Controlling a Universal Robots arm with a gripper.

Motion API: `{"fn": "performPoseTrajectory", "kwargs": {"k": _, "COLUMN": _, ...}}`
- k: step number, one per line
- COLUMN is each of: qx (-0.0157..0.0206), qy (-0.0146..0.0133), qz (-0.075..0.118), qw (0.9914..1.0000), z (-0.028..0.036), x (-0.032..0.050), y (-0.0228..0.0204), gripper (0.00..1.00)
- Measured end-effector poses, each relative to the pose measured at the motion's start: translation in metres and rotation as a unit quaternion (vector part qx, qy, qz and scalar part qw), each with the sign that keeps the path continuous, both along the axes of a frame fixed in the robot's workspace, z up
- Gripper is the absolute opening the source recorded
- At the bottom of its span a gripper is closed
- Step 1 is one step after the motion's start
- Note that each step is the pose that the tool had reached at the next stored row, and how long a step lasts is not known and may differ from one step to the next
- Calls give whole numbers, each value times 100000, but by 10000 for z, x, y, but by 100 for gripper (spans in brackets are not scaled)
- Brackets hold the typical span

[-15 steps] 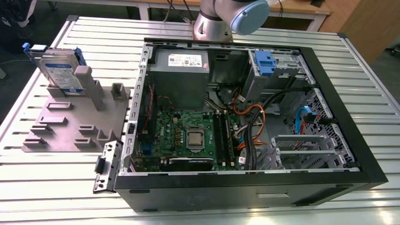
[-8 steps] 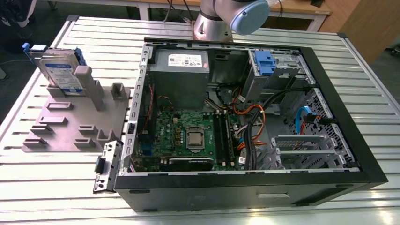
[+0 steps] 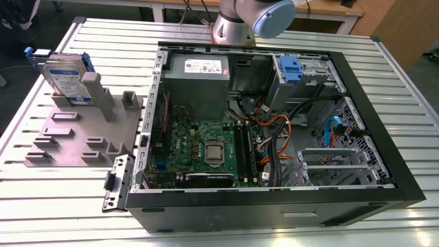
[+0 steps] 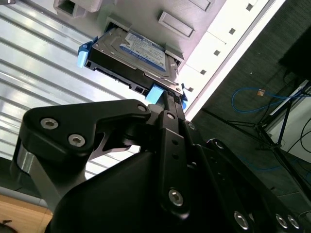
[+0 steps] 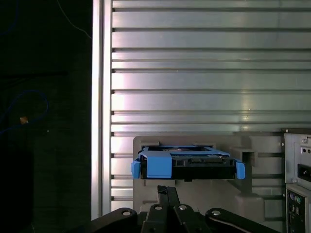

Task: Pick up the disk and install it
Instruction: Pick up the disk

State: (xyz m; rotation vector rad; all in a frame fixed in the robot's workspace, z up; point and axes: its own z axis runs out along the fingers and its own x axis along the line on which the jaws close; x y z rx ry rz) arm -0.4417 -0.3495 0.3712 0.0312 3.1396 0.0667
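Disk (image 3: 63,77) stands on edge in a slot of the grey holder (image 3: 69,139), which lies just beside the open case (image 3: 274,206), on the exterior view's left. In the first wrist view the gripper (image 5: 167,191) points at the disk with its 2 fingers pressed together, holding nothing.

Silver-grey cylindrical robot arm (image 3: 230,28) with a rounded pale blue cap (image 3: 274,15) at two o'clock, and a matte black angular metal gripper (image 5: 168,190) whose linkage bars (image 4: 82,128) carry round silver screws (image 4: 175,196).
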Motion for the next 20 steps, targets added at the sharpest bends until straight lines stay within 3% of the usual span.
{"fn": "performPoseTrajectory", "kwargs": {"k": 9, "qx": 1, "qy": 1, "qz": 162, "qw": 100000, "z": 0, "x": 0, "y": 0, "gripper": 11}}
{"fn": "performPoseTrajectory", "kwargs": {"k": 13, "qx": -2, "qy": -3, "qz": 2974, "qw": 99956, "z": 0, "x": 0, "y": 0, "gripper": 11}}
{"fn": "performPoseTrajectory", "kwargs": {"k": 16, "qx": -2, "qy": 0, "qz": 5412, "qw": 99853, "z": 0, "x": 0, "y": 0, "gripper": 11}}
{"fn": "performPoseTrajectory", "kwargs": {"k": 20, "qx": -1, "qy": -2, "qz": 6995, "qw": 99755, "z": 0, "x": 0, "y": 0, "gripper": 11}}
